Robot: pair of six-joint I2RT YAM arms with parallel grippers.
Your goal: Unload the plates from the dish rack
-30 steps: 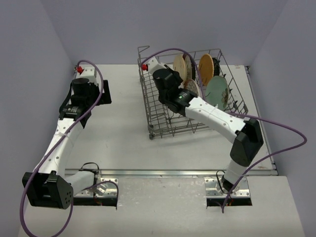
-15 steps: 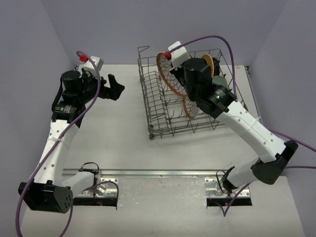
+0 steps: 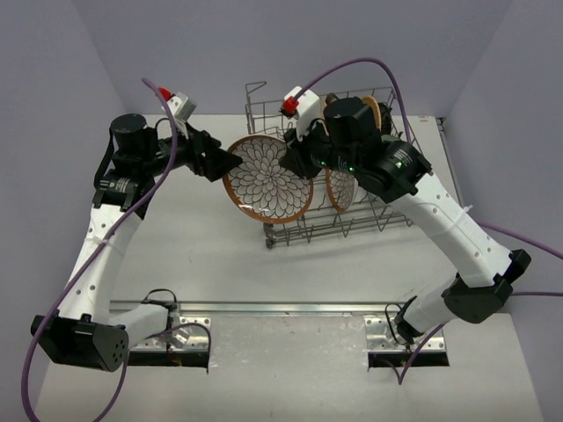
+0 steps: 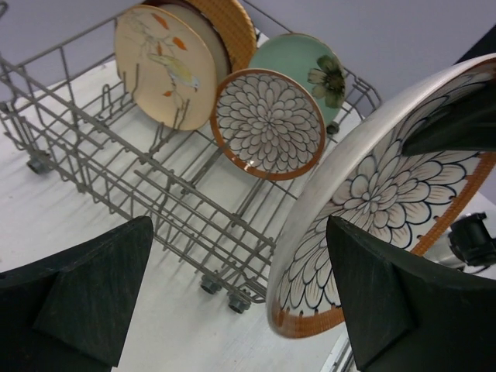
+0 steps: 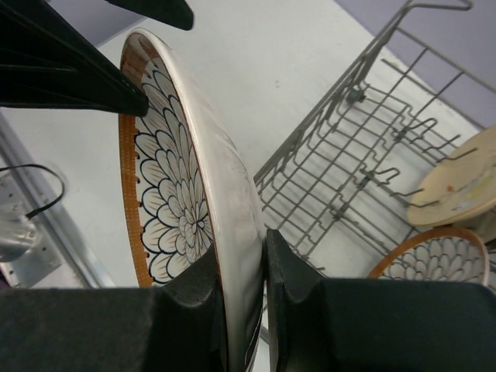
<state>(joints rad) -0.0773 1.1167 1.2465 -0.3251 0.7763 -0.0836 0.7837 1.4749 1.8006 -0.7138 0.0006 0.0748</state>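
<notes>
The white table point(image 3: 220, 264) carries the dish rack point(image 3: 325, 230), a grey wire basket with upright tines and small corner wheels, set toward the right arm's side. Above its left end, partly over the wires, hangs the floral plate point(image 3: 268, 178), a glazed white disc with a dark petal lattice and a red-brown rim band. It is held on edge with its face tipped upward. The coming move turns on this plate lying directly between the 2 arms. The right gripper point(image 5: 242, 271) is clamped on its right rim, 1 finger on each face. The left gripper point(image 4: 239, 232) has its jaws spread wide astride the opposite rim, with the plate much closer to its right finger and nothing pinched yet. A handover to the left arm looks likely, needing only a squeeze across the thin, slick edge. At least 4 dishes stand in the tines: a second floral plate point(image 4: 268, 122), a mint green plate point(image 4: 306, 74), a cream plate point(image 4: 167, 66) and an orange-tan plate point(image 4: 229, 19).
</notes>
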